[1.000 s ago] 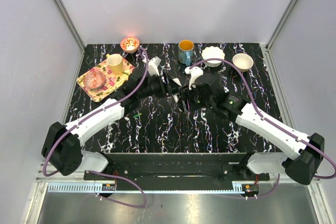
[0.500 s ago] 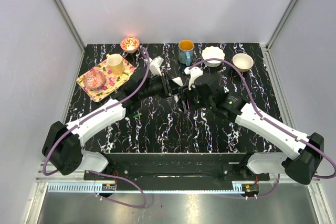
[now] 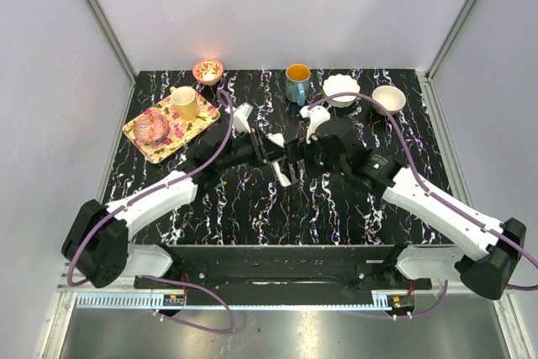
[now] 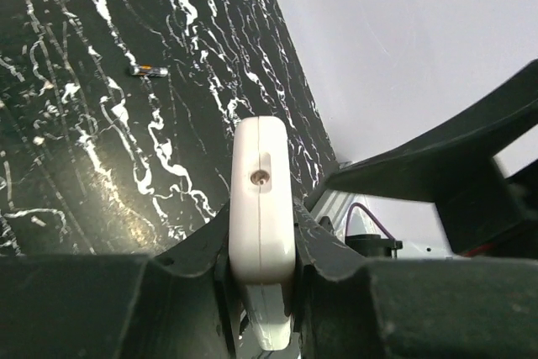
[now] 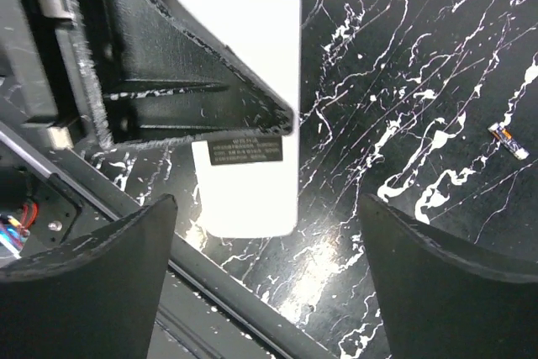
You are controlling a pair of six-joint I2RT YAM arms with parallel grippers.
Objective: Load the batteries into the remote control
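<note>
Down toward the near edge goes the remote control (image 3: pixel 283 176) compared with a second ago, and the grip has changed sides. The left gripper (image 3: pixel 279 159) has clamped onto it, while the right gripper (image 3: pixel 299 157) has spread its jaws and let go.

From the left wrist, the remote control (image 4: pixel 261 176) shows end-on, standing up out of the left gripper (image 4: pixel 262 245), with a black finger pressed against each flat face. That is a firm pinch, held clear of the table (image 4: pixel 76 166).

Over on the right wrist view, the plain white back of the remote control (image 5: pixel 252 182) faces the camera with a small dark label across it. One of the left arm's fingers crosses in front of its upper half. The right gripper (image 5: pixel 265 208) stands wide, its fingers (image 5: pixel 101 283) well apart on either side of the remote and touching nothing.

One battery (image 4: pixel 147 70) lies loose on the black marbled table beyond the remote. The right wrist also catches a battery (image 5: pixel 509 140) lying off to the side; whether it is the same one cannot be told.

Overhead, both arms meet at the middle of the table (image 3: pixel 277 216). At the far left sits a flowered tray (image 3: pixel 139 136) carrying a cream cup (image 3: pixel 185 102) and a glass bowl (image 3: pixel 154 127). A blue mug (image 3: pixel 297 83), a white bowl (image 3: pixel 340 88) and a beige bowl (image 3: pixel 388 98) line the back edge.
</note>
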